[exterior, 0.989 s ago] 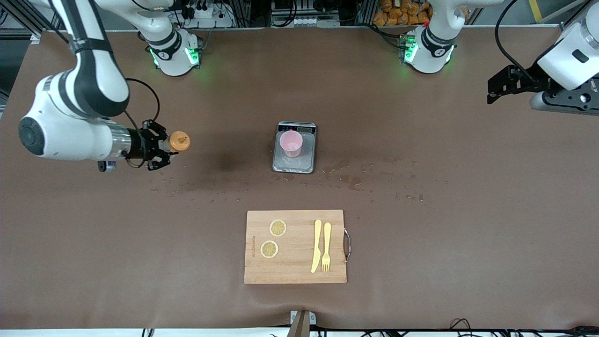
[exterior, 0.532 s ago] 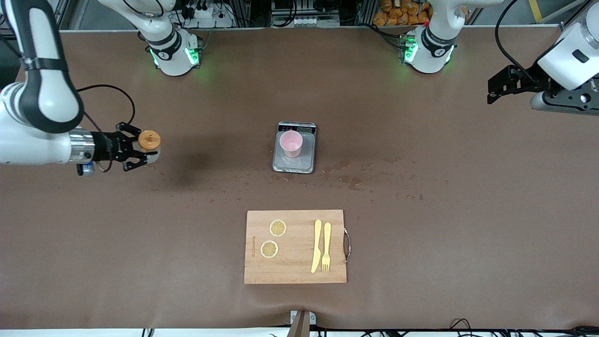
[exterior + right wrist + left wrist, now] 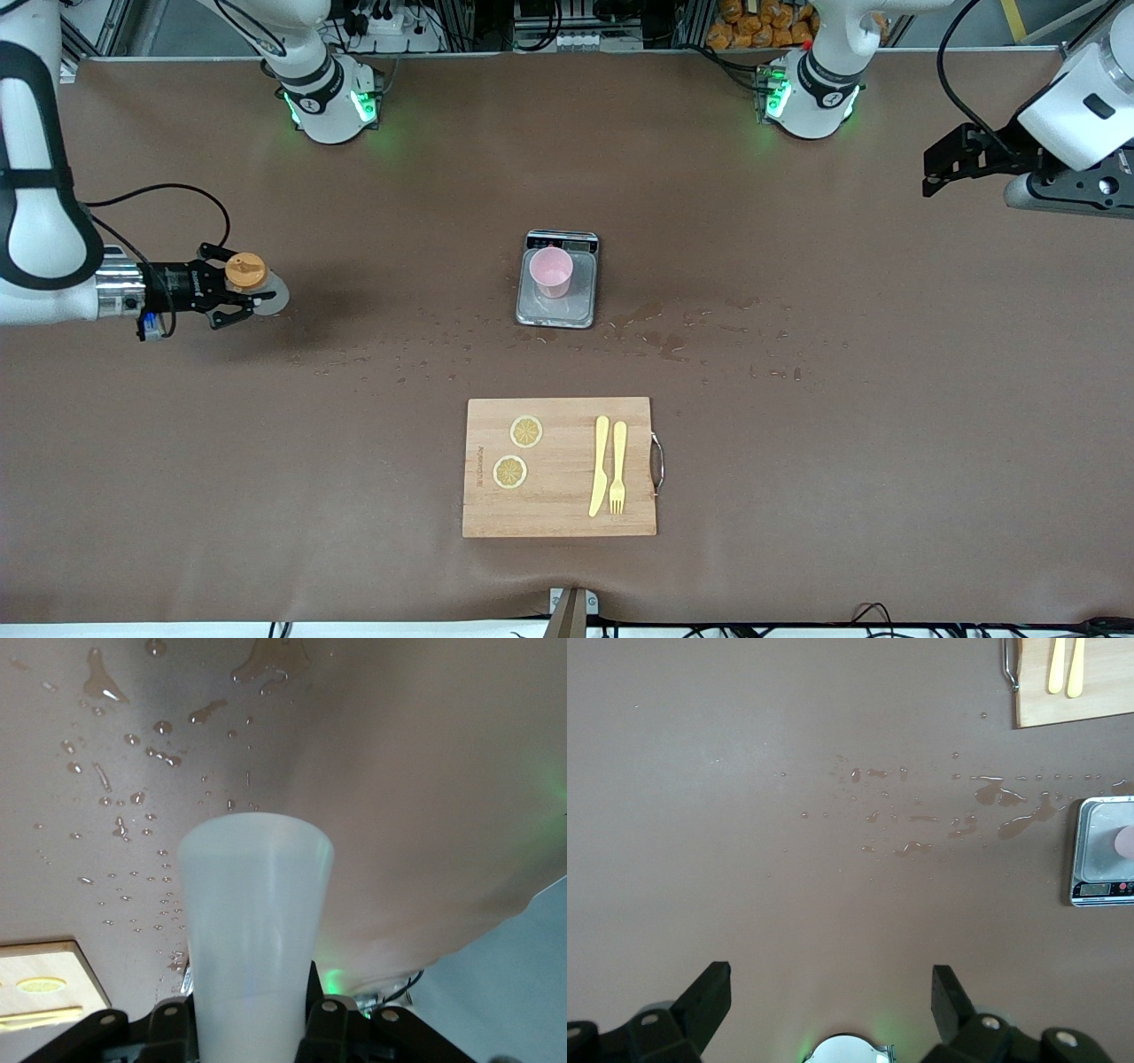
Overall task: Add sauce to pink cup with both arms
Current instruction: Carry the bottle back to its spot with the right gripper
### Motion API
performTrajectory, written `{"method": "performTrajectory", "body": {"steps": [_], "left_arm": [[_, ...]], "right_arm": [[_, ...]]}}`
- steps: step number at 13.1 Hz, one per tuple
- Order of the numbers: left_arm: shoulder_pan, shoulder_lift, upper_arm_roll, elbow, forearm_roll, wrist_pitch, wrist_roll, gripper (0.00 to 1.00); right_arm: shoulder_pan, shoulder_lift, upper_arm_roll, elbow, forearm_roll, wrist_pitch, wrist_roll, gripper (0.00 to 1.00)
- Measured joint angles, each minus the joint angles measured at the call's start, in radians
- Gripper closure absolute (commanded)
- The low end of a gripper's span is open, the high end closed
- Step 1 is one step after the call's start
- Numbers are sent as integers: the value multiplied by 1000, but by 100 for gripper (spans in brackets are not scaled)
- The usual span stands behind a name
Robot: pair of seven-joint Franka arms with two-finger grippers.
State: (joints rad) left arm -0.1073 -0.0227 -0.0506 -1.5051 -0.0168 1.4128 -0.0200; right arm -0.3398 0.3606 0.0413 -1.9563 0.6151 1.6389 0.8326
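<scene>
The sauce bottle point(image 3: 266, 294), whitish with an orange cap point(image 3: 246, 270), hangs over the table toward the right arm's end, with my right gripper point(image 3: 237, 289) shut on it. In the right wrist view the pale bottle point(image 3: 257, 921) fills the space between the black fingers point(image 3: 173, 1028). The pink cup point(image 3: 551, 270) stands upright on a grey scale point(image 3: 556, 308) at the table's middle, well apart from the bottle. My left gripper point(image 3: 937, 173) waits open and holds nothing, up over the left arm's end. The left wrist view shows its spread fingertips point(image 3: 709, 990), the scale point(image 3: 1099, 846) and the cup's edge point(image 3: 1127, 842).
A wooden cutting board point(image 3: 560, 467) with two lemon slices point(image 3: 526, 431), a yellow knife point(image 3: 600, 465) and a fork point(image 3: 617, 465) lies nearer the front camera than the scale. Spilled drops point(image 3: 664, 341) dot the brown table between scale and board.
My right arm has carried the sauce bottle away from the cup, toward the right arm's end of the table. The left arm has not moved.
</scene>
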Motion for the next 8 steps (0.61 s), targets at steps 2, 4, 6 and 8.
{"method": "performTrajectory", "body": {"steps": [2,4,6,8], "left_arm": [[0,0,0,0,0,0,0,0],[0,0,0,0,0,0,0,0],[0,0,0,0,0,0,0,0],[0,0,0,0,0,0,0,0]], "right_arm": [[-48,61,0,2,28,-16,-78,100],[-87,108,0,8,33,-23,-134,100],[-115,143,0,17,35,-34,-179,100],[-144,188,0,44,39,-60,-218,100]]}}
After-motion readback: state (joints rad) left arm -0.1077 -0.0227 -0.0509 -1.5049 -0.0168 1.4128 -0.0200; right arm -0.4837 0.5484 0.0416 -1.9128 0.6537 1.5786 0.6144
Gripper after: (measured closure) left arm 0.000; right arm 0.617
